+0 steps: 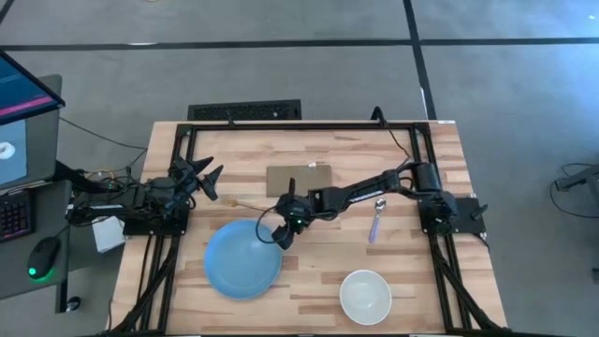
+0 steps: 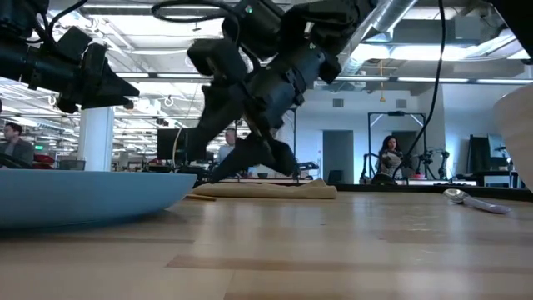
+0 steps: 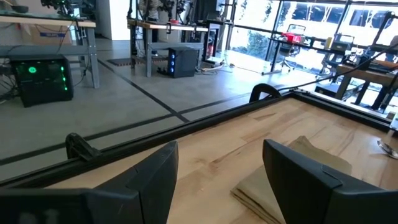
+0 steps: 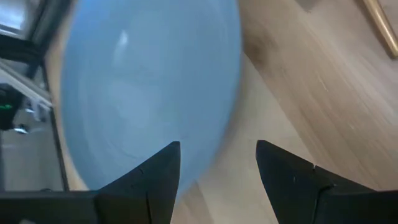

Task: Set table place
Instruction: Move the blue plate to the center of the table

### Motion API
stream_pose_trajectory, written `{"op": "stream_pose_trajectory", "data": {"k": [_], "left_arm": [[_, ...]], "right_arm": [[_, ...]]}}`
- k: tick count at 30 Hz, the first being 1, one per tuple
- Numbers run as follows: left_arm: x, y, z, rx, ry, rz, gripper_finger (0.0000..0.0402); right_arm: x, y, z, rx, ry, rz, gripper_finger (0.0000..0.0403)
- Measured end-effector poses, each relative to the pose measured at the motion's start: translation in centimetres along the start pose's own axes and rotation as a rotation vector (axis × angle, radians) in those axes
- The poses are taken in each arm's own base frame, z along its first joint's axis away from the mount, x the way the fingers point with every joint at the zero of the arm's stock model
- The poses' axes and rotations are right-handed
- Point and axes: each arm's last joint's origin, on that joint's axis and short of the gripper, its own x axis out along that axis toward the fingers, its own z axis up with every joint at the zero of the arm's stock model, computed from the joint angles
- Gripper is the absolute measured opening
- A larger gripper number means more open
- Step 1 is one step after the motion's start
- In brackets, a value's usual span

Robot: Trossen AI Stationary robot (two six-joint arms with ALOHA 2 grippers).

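Note:
The round blue plate (image 1: 241, 260) lies flat on the table (image 1: 412, 271), left of centre. My right gripper (image 1: 284, 234) hovers open at the plate's right rim; in its wrist view the rim (image 4: 217, 124) runs between the fingers (image 4: 158, 168), one over the plate and one over bare wood. The white bowl (image 1: 365, 295) stands near the near edge. The lilac-handled spoon (image 1: 377, 221) lies to the right, and the thin gold fork (image 1: 245, 204) lies beyond the plate. My left gripper (image 1: 211, 178) waits open at the left edge.
A flat brown rectangle (image 1: 299, 178) lies toward the far edge, also ahead of my left fingers (image 3: 292, 168). The black frame (image 1: 299, 126) borders the table. Bare wood stretches between plate and bowl. People sit in the room behind (image 2: 390, 158).

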Motion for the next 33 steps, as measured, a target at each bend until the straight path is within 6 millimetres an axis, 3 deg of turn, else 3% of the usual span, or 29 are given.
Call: {"op": "stream_pose_trajectory", "data": {"k": [5,16,23,33], "left_arm": [[0.0,0.0,0.0,0.000,0.000,-0.001,0.0224],[0.0,0.0,0.0,0.000,0.001,-0.002,0.0224],[0.0,0.0,0.0,0.000,0.001,-0.002,0.0224],[0.0,0.0,0.0,0.000,0.001,-0.003,0.0224]], "right_arm": [[1.1,-0.2,-0.1,-0.002,0.018,0.013,0.0234],[1.0,0.1,-0.1,-0.059,-0.006,-0.008,0.0234],[3.5,-0.4,-0.9,-0.013,0.036,0.058,0.0234],[3.6,-0.1,-0.6,-0.036,-0.011,0.043,0.0234]]}}
